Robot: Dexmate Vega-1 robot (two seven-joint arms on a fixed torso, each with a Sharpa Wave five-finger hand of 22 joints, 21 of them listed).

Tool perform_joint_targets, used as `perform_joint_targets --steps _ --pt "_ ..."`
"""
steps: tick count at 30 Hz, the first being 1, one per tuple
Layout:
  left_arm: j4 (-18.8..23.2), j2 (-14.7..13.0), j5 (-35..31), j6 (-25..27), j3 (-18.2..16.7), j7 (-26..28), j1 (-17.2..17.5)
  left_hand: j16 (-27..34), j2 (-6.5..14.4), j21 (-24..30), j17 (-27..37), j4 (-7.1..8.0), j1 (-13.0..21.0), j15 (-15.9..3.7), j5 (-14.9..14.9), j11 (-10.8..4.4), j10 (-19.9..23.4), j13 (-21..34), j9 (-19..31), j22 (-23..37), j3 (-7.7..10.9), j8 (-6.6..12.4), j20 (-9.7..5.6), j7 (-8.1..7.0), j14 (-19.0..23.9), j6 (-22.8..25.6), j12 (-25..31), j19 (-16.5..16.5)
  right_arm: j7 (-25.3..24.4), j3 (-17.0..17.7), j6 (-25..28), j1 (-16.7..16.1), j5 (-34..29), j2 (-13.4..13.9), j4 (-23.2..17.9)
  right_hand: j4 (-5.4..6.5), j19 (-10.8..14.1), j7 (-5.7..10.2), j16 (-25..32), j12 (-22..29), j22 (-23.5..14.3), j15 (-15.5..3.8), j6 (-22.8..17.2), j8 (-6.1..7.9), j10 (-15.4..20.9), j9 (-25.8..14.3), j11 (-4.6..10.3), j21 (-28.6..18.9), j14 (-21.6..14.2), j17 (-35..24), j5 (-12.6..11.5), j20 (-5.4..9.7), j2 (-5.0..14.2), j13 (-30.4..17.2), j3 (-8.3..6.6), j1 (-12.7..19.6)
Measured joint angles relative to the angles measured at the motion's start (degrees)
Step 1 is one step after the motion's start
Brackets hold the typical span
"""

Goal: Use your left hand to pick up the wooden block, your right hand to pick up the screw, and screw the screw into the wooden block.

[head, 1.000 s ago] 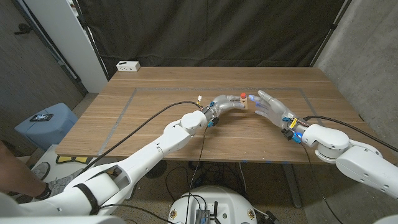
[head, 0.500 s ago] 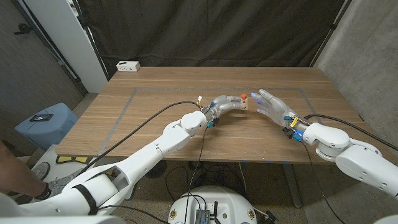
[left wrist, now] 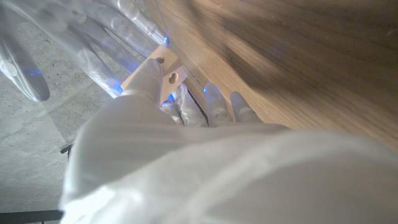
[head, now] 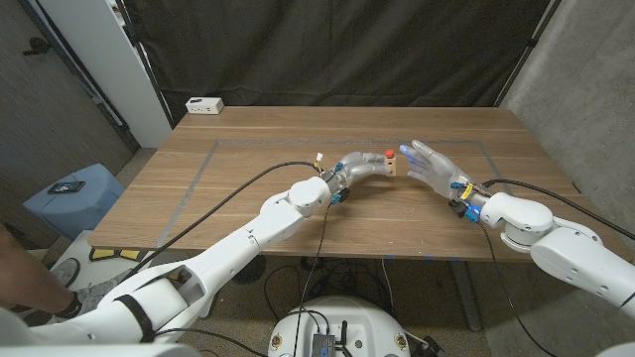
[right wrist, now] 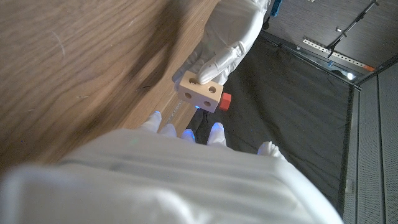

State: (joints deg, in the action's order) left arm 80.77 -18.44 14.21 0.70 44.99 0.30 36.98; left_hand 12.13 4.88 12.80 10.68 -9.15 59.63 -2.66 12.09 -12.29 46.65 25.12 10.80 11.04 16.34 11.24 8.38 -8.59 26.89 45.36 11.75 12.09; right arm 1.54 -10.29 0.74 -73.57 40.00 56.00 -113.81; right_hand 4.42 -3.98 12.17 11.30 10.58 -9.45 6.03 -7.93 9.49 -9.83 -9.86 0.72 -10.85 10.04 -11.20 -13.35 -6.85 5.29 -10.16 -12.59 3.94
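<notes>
My left hand (head: 359, 166) holds the small wooden block (head: 395, 164) just above the table's middle. A red screw (head: 390, 155) sticks out of the block's top. The right wrist view shows the pale block (right wrist: 199, 91) with two holes facing the camera, pinched by the left hand (right wrist: 227, 37), and the screw (right wrist: 225, 99) free of any finger. My right hand (head: 429, 164) stands close to the block's right with its fingers spread and nothing in them. In the left wrist view the block (left wrist: 159, 71) sits beyond my left hand (left wrist: 155, 143), with the right hand's fingers (left wrist: 81, 37) behind it.
A white box (head: 205, 104) lies at the table's (head: 278, 139) far left corner. A black cable (head: 248, 183) runs along my left arm over the table. A blue bin (head: 74, 193) stands on the floor to the left.
My right hand has edged slightly closer to the block. The left hand still holds the block in the same place.
</notes>
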Motion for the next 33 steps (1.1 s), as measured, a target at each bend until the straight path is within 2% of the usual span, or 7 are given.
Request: perform_joint_targets --steps 20,23,33 --pt "-0.18 0.02 -0.04 -0.26 -0.11 0.03 -0.04 0.0 0.0 0.0 0.0 0.06 0.0 0.0 -0.17 -0.17 0.15 -0.31 -0.02 0.0 0.06 -0.02 0.0 -0.01 0.0 -0.01 0.11 0.0 2.49 -3.7 0.74 4.81 -0.19 -0.87 2.28 0.0 -0.12 0.02 0.0 0.0 0.0 0.0 -0.03 0.0 -0.23 -0.01 -0.23 0.0 0.0 0.0 0.0 -0.12 0.0 0.0 0.0 0.0" --pt "-0.05 -0.06 -0.04 -0.26 -0.15 0.07 0.07 0.0 0.0 0.0 0.0 0.15 0.0 0.0 -0.21 -0.17 0.15 -0.31 -0.02 0.0 0.15 -0.02 0.0 -0.01 0.0 -0.01 0.12 0.0 2.73 -4.11 0.76 5.2 -0.19 -0.97 2.44 0.0 -0.12 0.02 0.0 0.0 0.0 0.0 -0.03 0.27 0.01 -0.01 -0.64 0.0 0.0 0.0 0.0 -0.12 -0.02 0.0 0.0 -0.02" --pt "0.53 -0.33 -0.01 -0.27 -0.23 0.18 0.4 0.0 -0.23 0.0 0.0 0.15 0.23 0.0 -0.27 -0.13 0.1 -0.28 0.01 0.0 0.16 -0.03 0.0 -0.01 0.0 -0.01 0.14 0.0 2.95 -4.85 0.62 5.66 -0.24 -1.05 2.61 0.0 -0.12 0.02 0.0 0.0 0.0 0.0 -0.03 0.27 0.01 -0.01 -0.64 0.0 0.0 0.0 0.0 -0.11 -0.24 0.0 0.0 -0.24"
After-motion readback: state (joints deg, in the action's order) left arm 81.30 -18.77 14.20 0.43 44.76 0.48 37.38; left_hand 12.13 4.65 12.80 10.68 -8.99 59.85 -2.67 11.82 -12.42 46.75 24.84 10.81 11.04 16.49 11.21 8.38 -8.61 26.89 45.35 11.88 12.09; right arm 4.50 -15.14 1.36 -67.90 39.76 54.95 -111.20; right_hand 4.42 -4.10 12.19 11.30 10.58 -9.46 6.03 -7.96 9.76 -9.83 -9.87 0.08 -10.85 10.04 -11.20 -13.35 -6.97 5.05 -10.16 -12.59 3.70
